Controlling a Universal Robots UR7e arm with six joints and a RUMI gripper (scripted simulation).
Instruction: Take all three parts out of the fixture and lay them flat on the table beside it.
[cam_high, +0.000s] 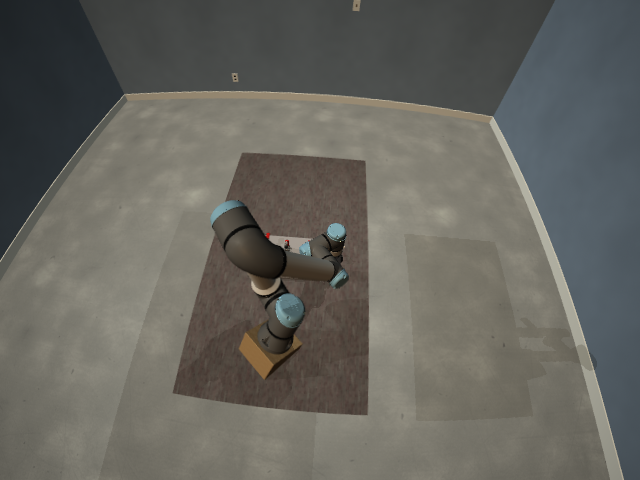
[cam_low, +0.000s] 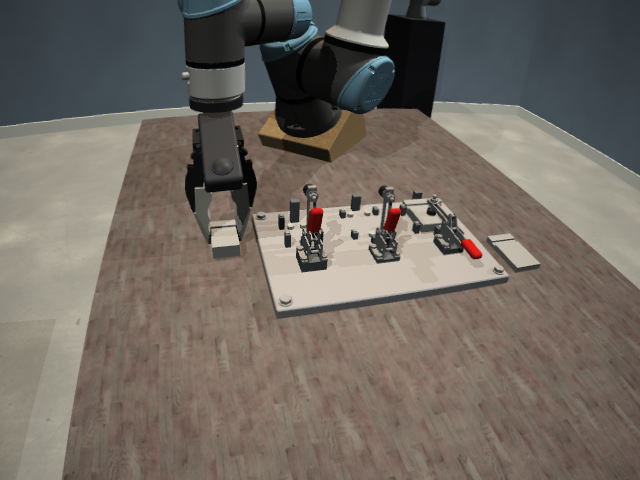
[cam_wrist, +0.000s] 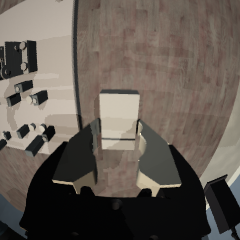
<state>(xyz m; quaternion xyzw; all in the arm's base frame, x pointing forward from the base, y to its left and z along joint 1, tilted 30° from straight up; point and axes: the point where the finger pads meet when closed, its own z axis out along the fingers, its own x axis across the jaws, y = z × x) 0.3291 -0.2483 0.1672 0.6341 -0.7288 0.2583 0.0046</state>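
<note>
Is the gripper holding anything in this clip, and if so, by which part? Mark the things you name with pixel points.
Yes: the gripper (cam_low: 224, 240) (cam_wrist: 118, 119) is shut on a pale block (cam_low: 225, 243) (cam_wrist: 119, 114), gripping its two long sides near the end with the groove.

Table (cam_high: 305, 191) (cam_low: 330, 372) (cam_wrist: 165, 60): mottled brown with streaks of grey and dull red;
Plate (cam_low: 392, 281) (cam_wrist: 50, 20): pale pinkish-beige;
Handles (cam_low: 315, 220): bright red;
Parts (cam_low: 225, 240) (cam_wrist: 119, 115): off-white;
Arm (cam_high: 250, 253) (cam_low: 214, 43): dark grey, light blue caps;
Pedestal (cam_high: 255, 356) (cam_low: 294, 143): orange-tan;
Floor (cam_high: 439, 180) (cam_low: 36, 206): blotchy grey.
</note>
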